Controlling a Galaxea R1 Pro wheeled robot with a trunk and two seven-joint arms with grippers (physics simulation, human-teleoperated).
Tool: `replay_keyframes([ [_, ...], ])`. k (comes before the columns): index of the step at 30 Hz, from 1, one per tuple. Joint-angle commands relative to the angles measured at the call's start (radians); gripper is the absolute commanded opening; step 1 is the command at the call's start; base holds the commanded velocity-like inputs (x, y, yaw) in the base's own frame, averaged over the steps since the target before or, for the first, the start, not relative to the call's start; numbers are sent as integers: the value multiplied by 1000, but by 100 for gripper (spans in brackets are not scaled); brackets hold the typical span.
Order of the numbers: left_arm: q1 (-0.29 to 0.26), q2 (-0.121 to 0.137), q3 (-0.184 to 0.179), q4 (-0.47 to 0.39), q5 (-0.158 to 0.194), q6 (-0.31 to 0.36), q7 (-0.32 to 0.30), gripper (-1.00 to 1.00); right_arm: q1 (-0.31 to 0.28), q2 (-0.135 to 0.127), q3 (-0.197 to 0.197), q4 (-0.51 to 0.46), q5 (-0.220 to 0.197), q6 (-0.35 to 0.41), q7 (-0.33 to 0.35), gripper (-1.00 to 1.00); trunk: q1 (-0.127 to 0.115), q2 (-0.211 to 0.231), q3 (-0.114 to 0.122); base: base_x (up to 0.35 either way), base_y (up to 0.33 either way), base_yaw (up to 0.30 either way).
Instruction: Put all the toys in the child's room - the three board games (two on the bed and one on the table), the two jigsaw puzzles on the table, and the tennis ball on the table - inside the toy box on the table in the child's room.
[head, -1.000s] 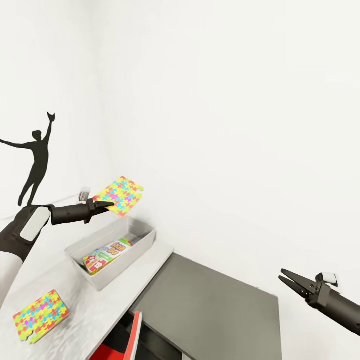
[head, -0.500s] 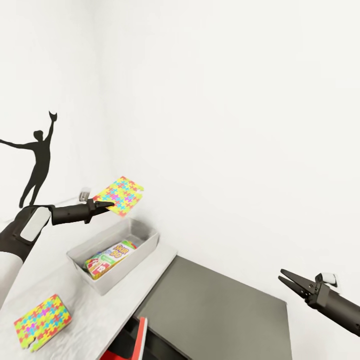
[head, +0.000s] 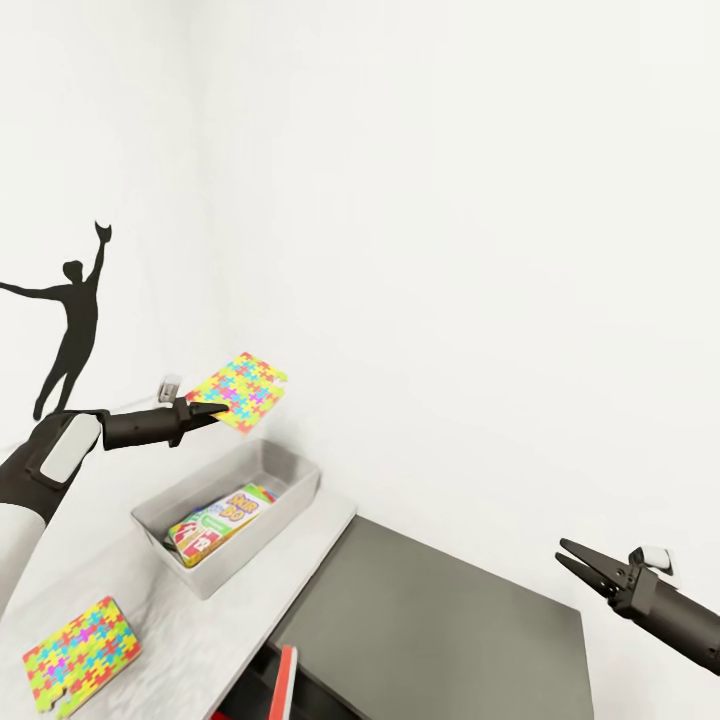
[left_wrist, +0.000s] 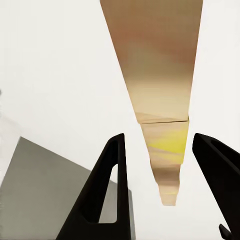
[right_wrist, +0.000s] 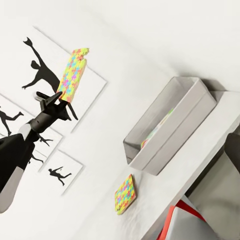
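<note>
The left gripper (head: 222, 408) has its fingers clamped on the near edge of a jigsaw puzzle (head: 242, 389), held in the air toward the near side of the toy box (head: 200, 577). In the left wrist view the two dark fingers (left_wrist: 107, 192) flank the puzzle's plain tan underside (left_wrist: 162, 75), which runs away from the camera against the white wall. The right wrist view sees the same puzzle (right_wrist: 73, 73) from an angle and upright at the tip of the left gripper (right_wrist: 56, 99), in front of framed black silhouette prints (right_wrist: 50, 75).

The right gripper (head: 568, 556) hangs over the dark grey corner section (head: 430, 630), well apart from everything, its fingers slightly apart and holding nothing.

The toy box stands on the pale desk (head: 190, 640) near the corner of the room, its long side toward the wall, with bare desk top around it. Inside lies a board game (head: 215, 520) with a white cover, green edge and coloured lettering too small to read. The second jigsaw puzzle (head: 80, 655) lies flat on the desk near its front edge, well apart from the box. Below the desk edge a red and white object (head: 285, 685) shows partly. A black silhouette figure (head: 70, 320) is on the left wall
</note>
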Motion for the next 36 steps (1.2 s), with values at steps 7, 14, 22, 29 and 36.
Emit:
replay_keyframes([
  [7,-1,1,-3,1,-3,1,-6,-100,0,-1,-1,2,24,-38,7,100,1,-1,0,84,74,0],
  [14,-1,1,-2,1,-3,1,-6,-100,0,-2,1,5,27,-55,7,100,1,-1,0,10,8,0],
  [22,-1,1,-2,1,-3,1,-6,-100,-1,-8,0,6,28,-50,6,100,1,-1,0,1,1,0],
  [29,-1,1,-2,1,-4,1,-6,-100,-1,-12,-1,6,28,-46,4,100,1,-1,0,0,0,0],
  [36,-1,1,-3,1,-10,1,-4,-100,-1,-11,-1,6,28,-46,5,100,1,-1,0,0,0,0],
])
